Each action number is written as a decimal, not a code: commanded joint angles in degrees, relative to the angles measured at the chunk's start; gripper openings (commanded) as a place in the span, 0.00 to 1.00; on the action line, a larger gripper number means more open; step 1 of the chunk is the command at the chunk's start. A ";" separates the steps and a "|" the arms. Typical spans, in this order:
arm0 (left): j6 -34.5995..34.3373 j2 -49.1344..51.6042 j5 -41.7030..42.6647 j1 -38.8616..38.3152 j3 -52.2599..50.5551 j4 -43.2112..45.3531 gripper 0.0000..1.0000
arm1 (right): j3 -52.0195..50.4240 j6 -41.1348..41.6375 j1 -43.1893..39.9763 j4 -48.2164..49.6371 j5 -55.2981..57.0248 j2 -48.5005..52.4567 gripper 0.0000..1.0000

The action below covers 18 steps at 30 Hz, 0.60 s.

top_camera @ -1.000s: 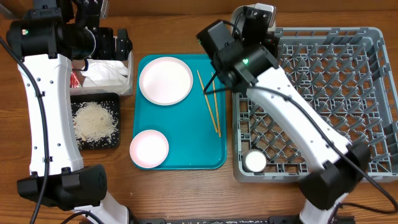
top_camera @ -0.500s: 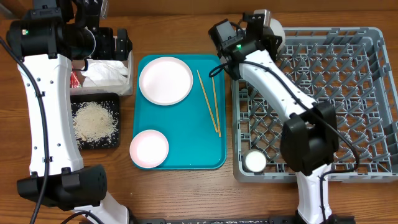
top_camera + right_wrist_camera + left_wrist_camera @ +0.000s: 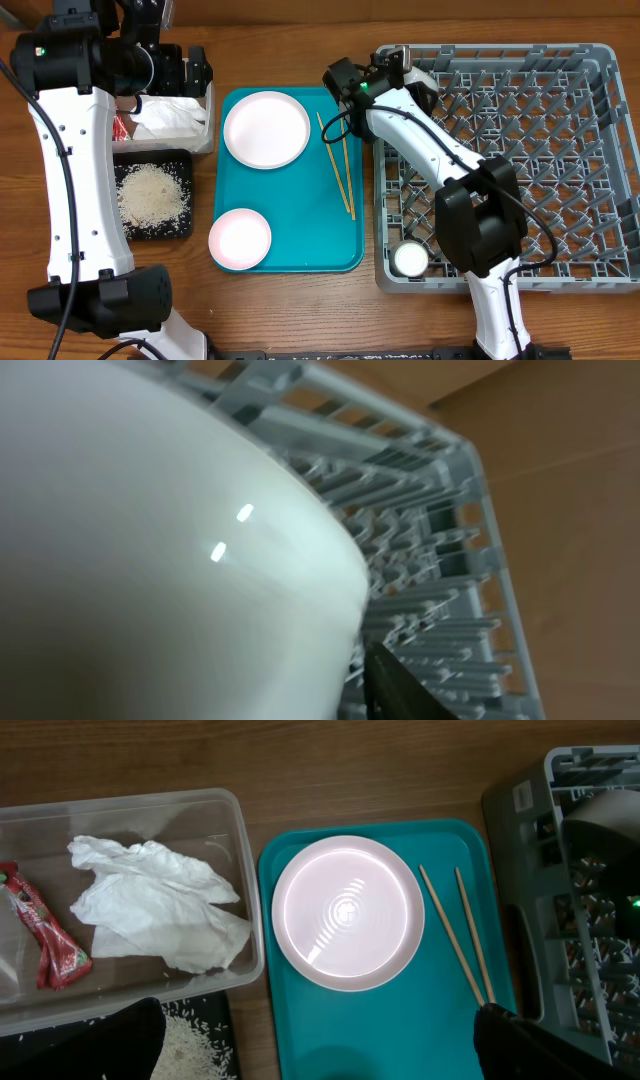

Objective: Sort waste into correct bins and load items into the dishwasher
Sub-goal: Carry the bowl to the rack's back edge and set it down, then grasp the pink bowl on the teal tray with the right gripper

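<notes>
My right gripper (image 3: 398, 78) is over the far left corner of the grey dishwasher rack (image 3: 600, 150) and is letting go of a white bowl (image 3: 150, 560), which fills the right wrist view above the rack's pegs (image 3: 430, 560). A small white cup (image 3: 410, 260) stands in the rack's near left corner. A white plate (image 3: 266, 129), a smaller pink-white bowl (image 3: 240, 238) and wooden chopsticks (image 3: 340, 165) lie on the teal tray (image 3: 300, 255). My left gripper (image 3: 192, 70) is open and empty above the clear tub (image 3: 240, 870), which holds crumpled tissue (image 3: 150, 905) and a red sauce packet (image 3: 45, 930).
The black tray (image 3: 125, 235) holding rice scraps (image 3: 152, 195) sits in front of the clear tub at the left. The teal tray lies between the bins and the rack. The rack fills the right side of the table.
My right arm has swung left and down with the bowl, from above the rack's far edge to its far left corner. The left arm has not moved.
</notes>
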 commanded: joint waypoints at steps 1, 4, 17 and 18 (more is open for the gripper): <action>0.33 -0.39 -0.11 0.13 0.39 0.02 1.00 | 0.24 0.13 1.73 -0.15 -5.86 -0.74 0.40; 0.33 -0.39 -0.11 0.13 0.42 0.02 1.00 | 1.86 0.33 3.02 -1.62 -9.16 -3.41 0.71; 0.33 -0.39 -0.11 0.11 0.42 0.02 1.00 | 14.36 0.39 1.95 -3.30 -66.62 -11.28 1.00; 0.33 -0.39 -0.11 0.11 0.42 0.02 1.00 | 13.70 0.63 2.10 -3.13 -68.32 -11.28 1.00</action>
